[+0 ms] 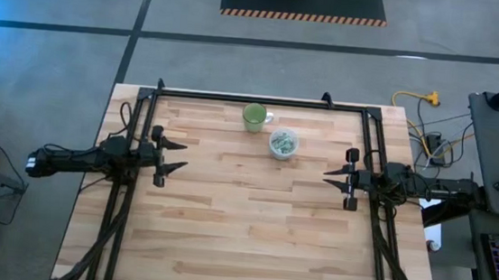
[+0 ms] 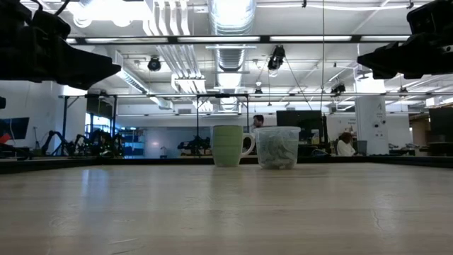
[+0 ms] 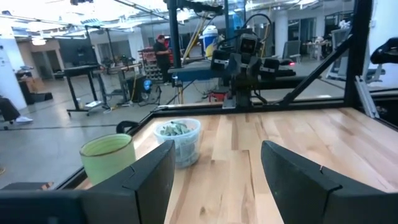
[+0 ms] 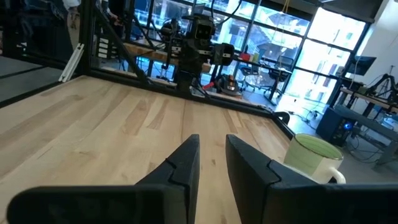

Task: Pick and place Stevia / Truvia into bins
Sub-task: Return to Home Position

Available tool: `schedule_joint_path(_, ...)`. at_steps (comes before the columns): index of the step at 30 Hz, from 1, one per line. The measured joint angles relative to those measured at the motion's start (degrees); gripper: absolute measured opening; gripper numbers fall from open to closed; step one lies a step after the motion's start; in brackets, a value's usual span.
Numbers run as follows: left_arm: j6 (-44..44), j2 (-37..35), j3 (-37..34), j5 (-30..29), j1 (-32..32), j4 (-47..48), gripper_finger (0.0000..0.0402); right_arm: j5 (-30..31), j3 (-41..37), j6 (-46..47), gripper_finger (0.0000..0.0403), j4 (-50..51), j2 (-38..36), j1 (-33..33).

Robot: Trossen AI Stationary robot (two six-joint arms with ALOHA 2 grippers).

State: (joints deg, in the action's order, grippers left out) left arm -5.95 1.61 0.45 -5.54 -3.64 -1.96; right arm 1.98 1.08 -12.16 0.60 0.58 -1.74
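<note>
- From where I stand, the Stevia / Truvia sachets [image 3: 175, 129] are all heaped inside the clear cup [image 2: 277, 133], which sits near the desk's [image 1: 250, 240] far edge, a little right of its middle. I can't spot a loose sachet anywhere on the bare wood.
- A green mug [image 1: 253, 116] stands just beside the cup, nearer the far edge. I can't tell whether the two touch.
- The left gripper [image 1: 182, 154] hangs above the desk by its left edge, about halfway along, with its jaws spread wide and empty.
- The right gripper [image 1: 326, 177] hangs opposite by the right edge. Its jaws are drawn nearly together, with only a thin strip of desk showing between them, and they hold nothing.
- Both grippers are well apart from the cup.
- I judge the sachets to be very light, thin, soft paper with loose grains inside, so they bend easily and slide over one another.
- Lying in a heap, one is probably best pinched by a raised edge or corner, with the jaws across its short width.
- The cup looks like thin, light plastic that would probably skid or tip at a nudge. The safer hold is likely across its wall, low down and gently.
</note>
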Motion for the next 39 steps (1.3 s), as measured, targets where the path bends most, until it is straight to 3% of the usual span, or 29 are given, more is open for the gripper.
schedule_joint_path(39, -0.42, 3.67, -0.15, 1.0, 0.0, -0.52, 0.0221, 0.04, 0.0, 0.1, 0.0068, 0.02, 0.0, 0.0)
